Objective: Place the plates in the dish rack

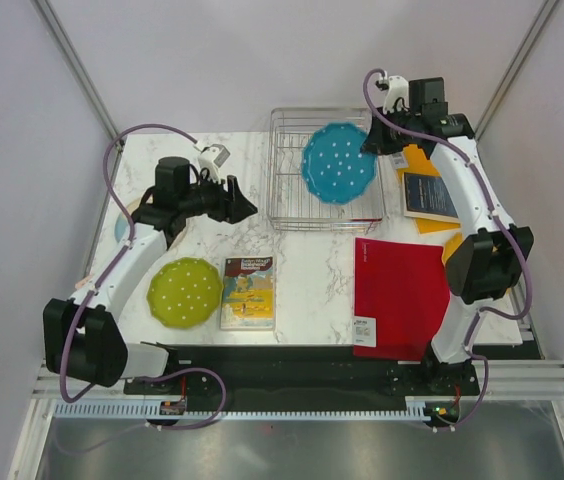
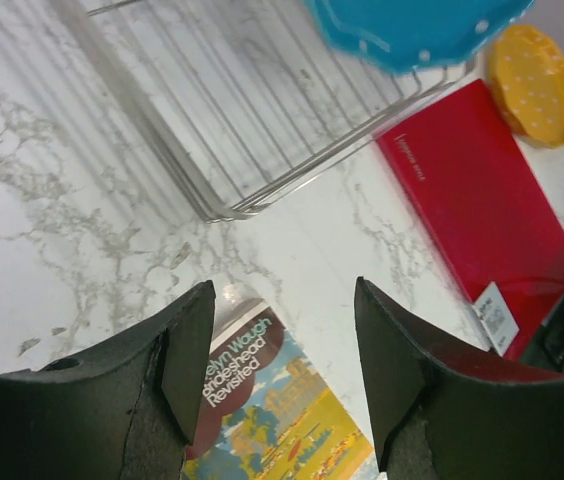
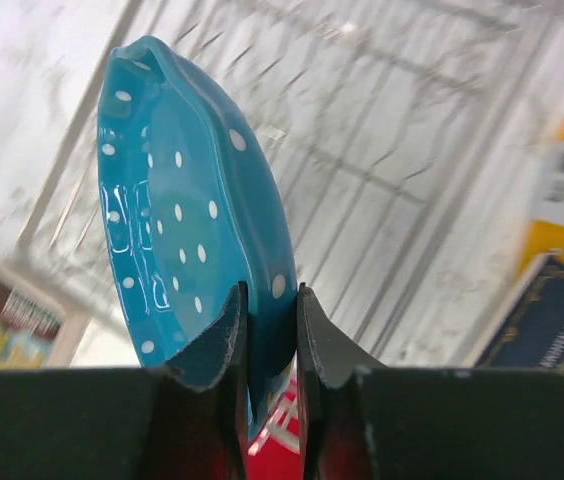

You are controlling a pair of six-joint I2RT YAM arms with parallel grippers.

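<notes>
My right gripper is shut on the rim of the teal blue plate, holding it slightly tilted over the right half of the dish rack. From above, that teal plate covers much of the rack's right side. My left gripper hangs open and empty just left of the rack, above the marble. The lime green plate lies flat at the front left. An orange-yellow plate lies beyond the red folder, mostly hidden behind the right arm from above. A pale plate edge peeks out under the left arm.
An illustrated book lies next to the green plate, below my left gripper. A red flat folder covers the front right. A dark blue book rests on something yellow at the right of the rack.
</notes>
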